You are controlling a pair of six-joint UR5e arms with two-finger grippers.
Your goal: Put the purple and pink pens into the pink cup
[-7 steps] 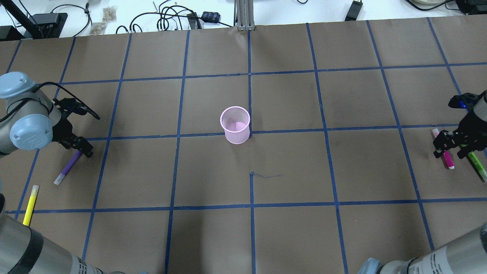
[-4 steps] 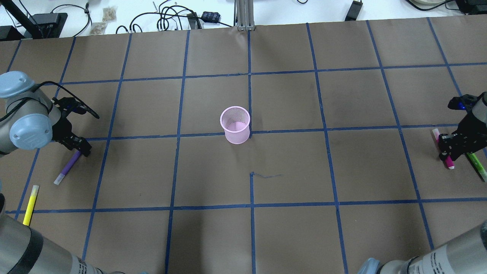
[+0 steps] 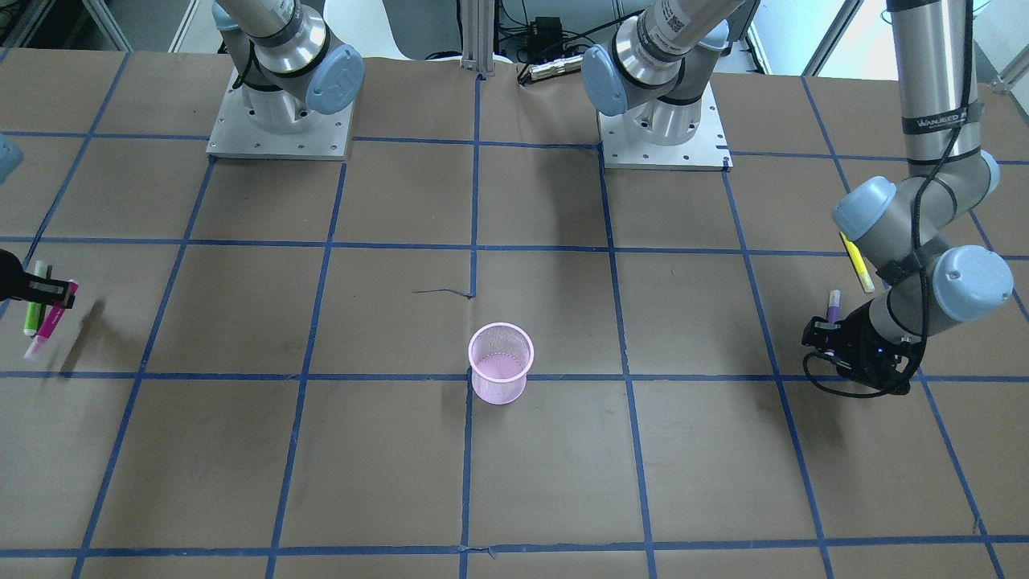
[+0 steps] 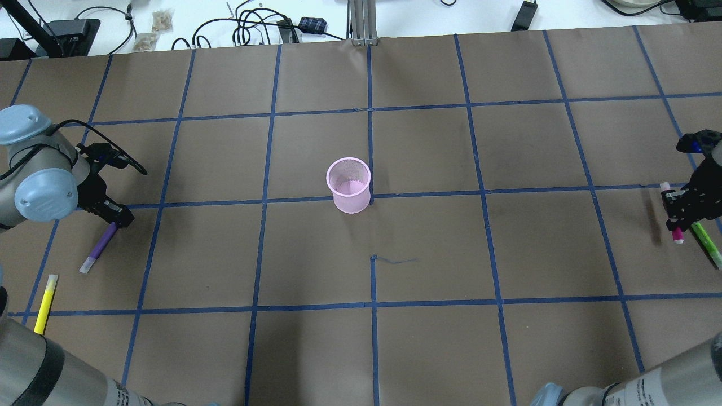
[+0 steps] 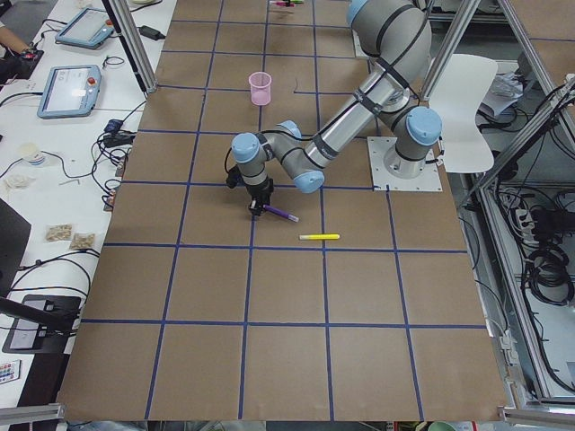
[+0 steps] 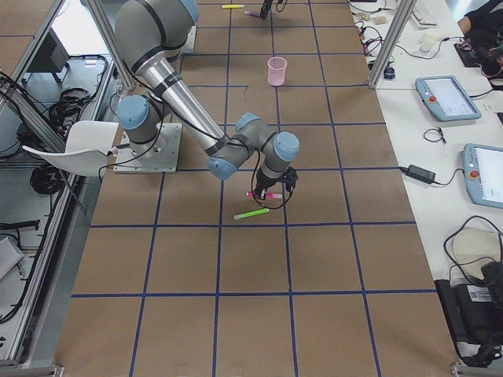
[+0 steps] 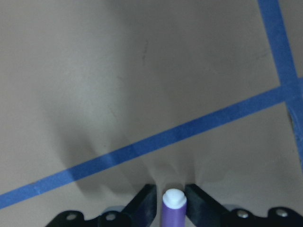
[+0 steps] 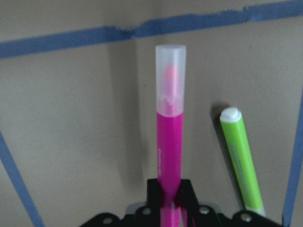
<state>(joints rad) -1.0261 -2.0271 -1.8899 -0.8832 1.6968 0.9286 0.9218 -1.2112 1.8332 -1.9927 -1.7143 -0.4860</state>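
Nearest the robot and well to the left of the pink cup (image 4: pixel 350 185), a yellow pen (image 4: pixel 45 301) is seen lying on the table (image 4: pixel 507 254). Its near end is cut off by the left arm's link in the overhead view. A little farther out, still well left of the cup, the purple pen (image 4: pixel 99 249) lies flat. Its far end is taken between the fingers of the left tool (image 4: pixel 119 217), which are drawn in narrowly about it. In the left wrist view only the pen's white tip and a short length of barrel can be made out.

Well to the right of the cup, the pink pen (image 4: pixel 677 233) is clamped in the right tool (image 4: pixel 675 213) and held clear of the table, its shadow thrown on the paper on the cup's side. Its middle is hidden by the fingers. Just beyond it from the cup, a green pen (image 4: pixel 708 245) lies on the table, partly covered by the tool and cut off at the overhead view's edge.

The cup stands upright at mid-table with nothing seen inside it. Behind it, past the table's far edge, cables (image 4: pixel 254 25) are seen, too tangled to trace.
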